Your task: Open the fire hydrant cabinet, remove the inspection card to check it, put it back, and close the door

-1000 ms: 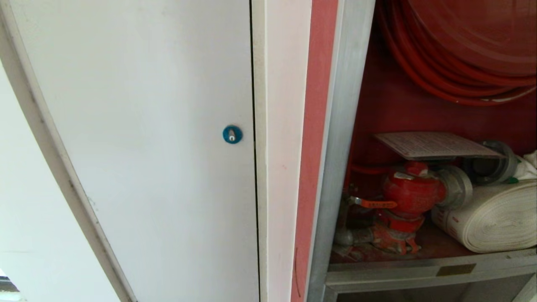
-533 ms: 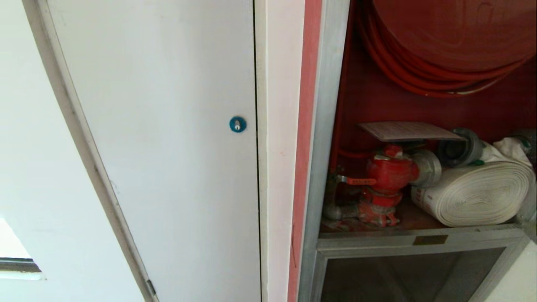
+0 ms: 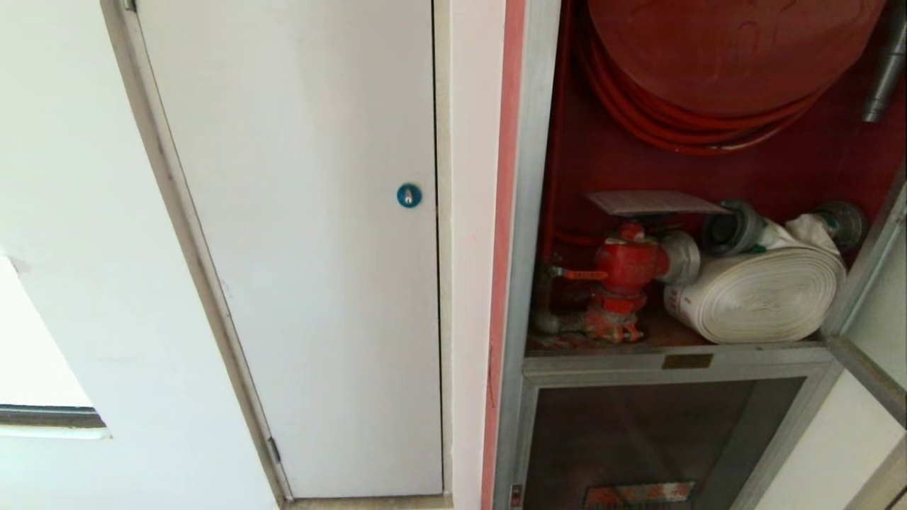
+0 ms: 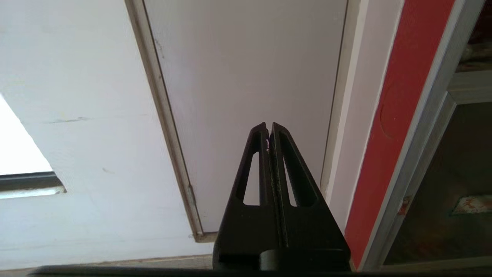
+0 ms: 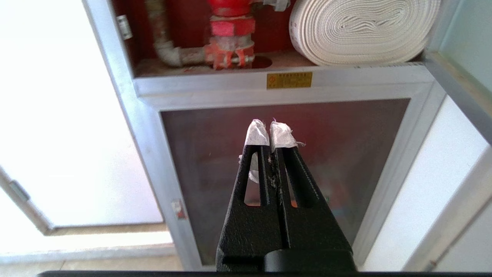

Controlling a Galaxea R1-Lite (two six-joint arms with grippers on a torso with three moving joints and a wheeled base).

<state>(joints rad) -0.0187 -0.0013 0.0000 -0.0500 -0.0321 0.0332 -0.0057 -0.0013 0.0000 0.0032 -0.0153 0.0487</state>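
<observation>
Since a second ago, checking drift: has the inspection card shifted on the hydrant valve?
No. The inspection card lies atop the hydrant valve as before; the camera moved.

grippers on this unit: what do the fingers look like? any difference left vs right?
Both are matte black, tapered, triangular fingers with long cut-out slots. The left gripper has bare black tips. The right gripper has its fingertips wrapped in frayed white tape. No cables or markings visible.
</observation>
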